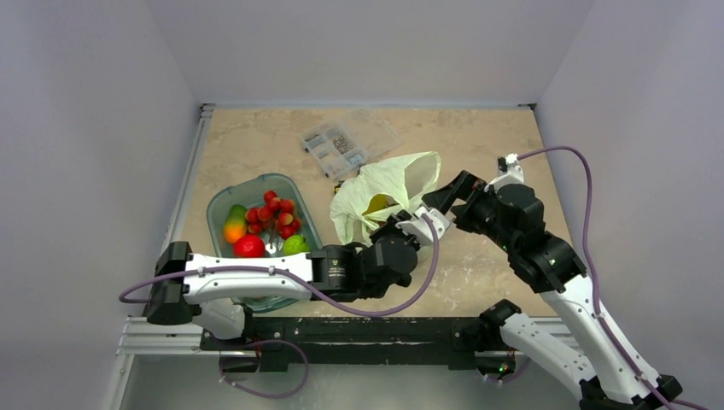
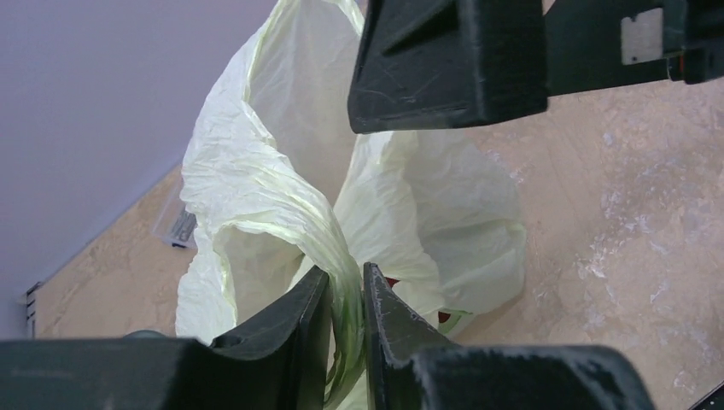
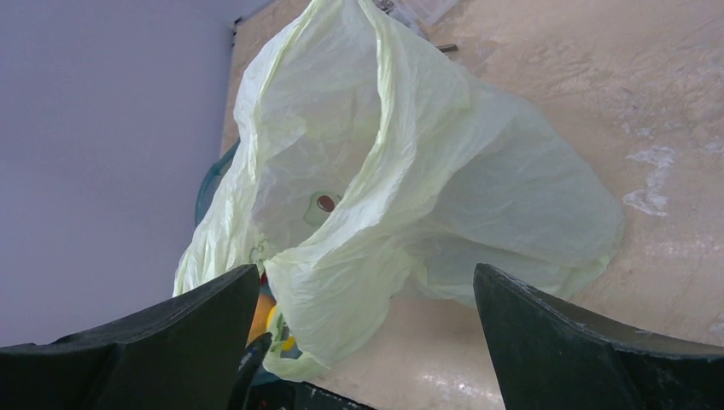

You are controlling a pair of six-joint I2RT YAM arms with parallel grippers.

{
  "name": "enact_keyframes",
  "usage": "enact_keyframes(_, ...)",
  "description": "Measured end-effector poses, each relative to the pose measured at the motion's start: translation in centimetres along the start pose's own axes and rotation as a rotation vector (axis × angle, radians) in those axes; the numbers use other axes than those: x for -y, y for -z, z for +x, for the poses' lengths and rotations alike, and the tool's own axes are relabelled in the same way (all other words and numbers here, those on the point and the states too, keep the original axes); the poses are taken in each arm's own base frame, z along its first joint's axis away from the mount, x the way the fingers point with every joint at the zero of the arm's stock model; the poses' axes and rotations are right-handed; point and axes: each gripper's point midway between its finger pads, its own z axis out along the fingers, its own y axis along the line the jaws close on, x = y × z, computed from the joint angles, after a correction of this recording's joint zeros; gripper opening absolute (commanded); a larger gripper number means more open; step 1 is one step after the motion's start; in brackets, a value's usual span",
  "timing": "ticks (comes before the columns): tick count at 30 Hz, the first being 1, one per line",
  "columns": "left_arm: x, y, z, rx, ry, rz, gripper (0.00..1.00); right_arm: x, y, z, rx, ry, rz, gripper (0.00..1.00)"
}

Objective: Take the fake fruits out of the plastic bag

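The pale green plastic bag (image 1: 388, 184) lies crumpled at mid-table, its mouth held up. My left gripper (image 1: 410, 224) is shut on a twisted strip of the bag's edge, pinched between its fingers in the left wrist view (image 2: 346, 275). My right gripper (image 1: 444, 198) is open and empty just right of the bag, its fingers short of the bag's near fold (image 3: 367, 273). A yellow fruit piece (image 1: 378, 203) shows inside the bag. A dark red fruit shows through the film (image 2: 444, 317) and as a small spot (image 3: 325, 203). The grape bunch is hidden.
A teal oval tray (image 1: 256, 181) at the left holds a strawberry cluster (image 1: 273, 212), an orange-green fruit (image 1: 234, 227), a red fruit (image 1: 248, 246) and a green one (image 1: 295, 244). A clear compartment box (image 1: 346, 141) lies behind the bag. Walls close three sides.
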Motion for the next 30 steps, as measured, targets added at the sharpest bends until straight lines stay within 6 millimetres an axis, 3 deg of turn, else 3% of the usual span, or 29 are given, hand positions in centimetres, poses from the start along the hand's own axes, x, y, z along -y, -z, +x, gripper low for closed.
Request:
enact_keyframes(6, -2.7, 2.3, -0.4, 0.025, 0.156, 0.059, 0.00, -1.4, -0.6, 0.8, -0.051, -0.016, -0.066, 0.99)
enact_keyframes(12, -6.5, 3.6, -0.1, 0.050, 0.407, 0.106, 0.00, -2.5, -4.0, 3.3, -0.192, -0.007, -0.109, 0.95)
enact_keyframes(14, -6.7, 3.3, 0.4, 0.040, 0.460, 0.122, 0.00, -2.6, -5.6, 4.6, -0.244, -0.005, -0.110, 0.85)
enact_keyframes(17, -6.5, 2.6, 1.6, 0.001, 0.502, 0.122, 0.00, -1.6, -7.5, 8.0, -0.342, 0.009, -0.068, 0.57)
enact_keyframes(20, -6.8, 1.4, 3.5, -0.068, 0.531, 0.091, 0.00, -1.4, -7.4, 10.8, -0.395, 0.064, -0.052, 0.22)
enact_keyframes(22, -7.7, 0.1, 5.1, -0.120, 0.546, 0.053, 0.00, -1.3, -6.8, 12.2, -0.415, 0.107, -0.060, 0.04)
enact_keyframes(24, -9.0, -1.3, 6.5, -0.160, 0.569, 0.012, 0.00, -0.2, -6.1, 13.2, -0.422, 0.133, -0.051, 0.00)
enact_keyframes(30, -12.5, -4.8, 10.9, -0.264, 0.607, -0.094, 0.00, 5.9, -4.1, 15.5, -0.438, 0.182, 0.080, 0.00)
